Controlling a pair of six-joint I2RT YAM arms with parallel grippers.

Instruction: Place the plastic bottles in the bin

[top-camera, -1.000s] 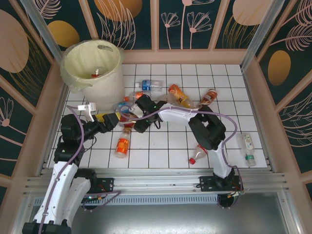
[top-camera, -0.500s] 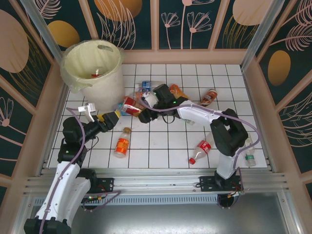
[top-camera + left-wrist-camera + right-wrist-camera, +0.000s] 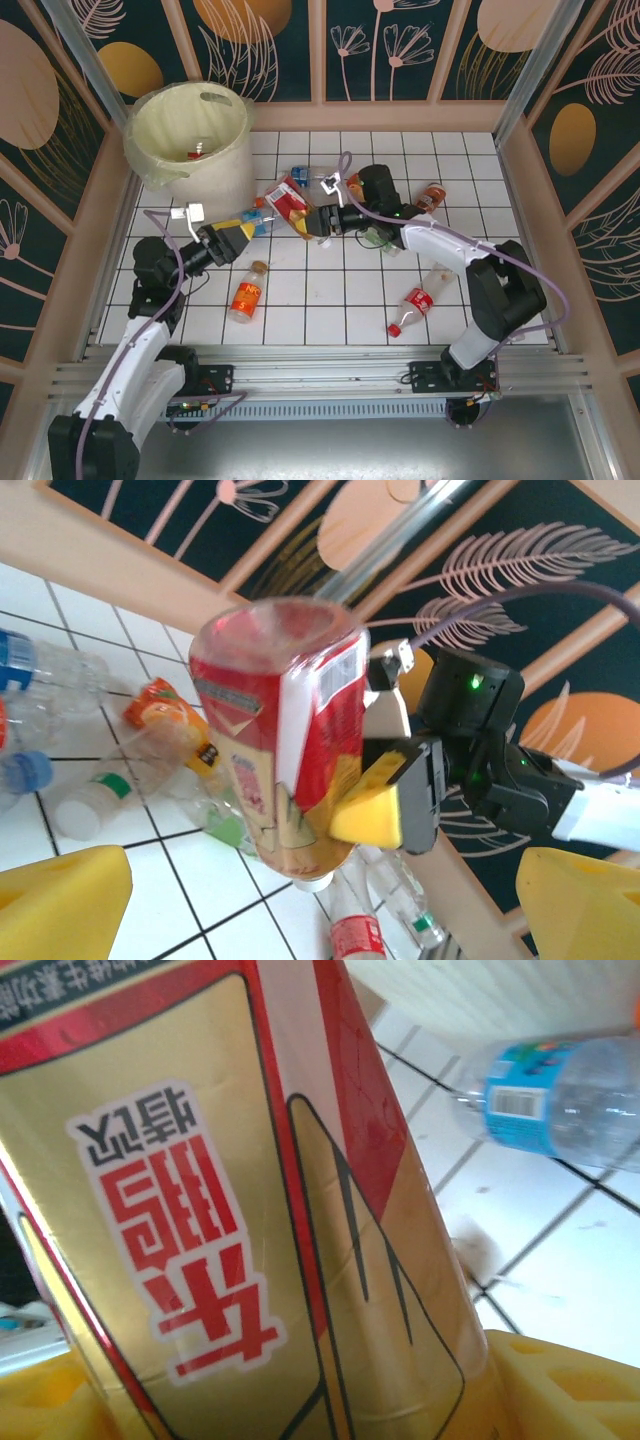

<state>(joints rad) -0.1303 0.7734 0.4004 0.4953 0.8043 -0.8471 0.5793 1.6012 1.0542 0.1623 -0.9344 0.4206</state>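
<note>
My right gripper (image 3: 318,218) is shut on a red-and-gold labelled plastic bottle (image 3: 289,203), held tilted above the tiles just right of the bin (image 3: 190,135). In the left wrist view that bottle (image 3: 280,720) hangs cap down with the right gripper's yellow pad (image 3: 375,808) pressed on its lower part. In the right wrist view its label (image 3: 220,1230) takes up most of the frame. My left gripper (image 3: 236,238) stands open left of the held bottle, nothing between its yellow fingertips (image 3: 60,905). The cream-white bin has a pale bag liner.
Loose bottles lie on the white tiles: an orange-labelled one (image 3: 247,296), a red-labelled one (image 3: 411,306), a blue-labelled one (image 3: 304,175) and another (image 3: 431,197) at the right. Wooden walls enclose the floor on three sides.
The right gripper has lifted the red-and-gold bottle off the tiles and carried it up and to the right. The left gripper has risen a little towards it, still open.
</note>
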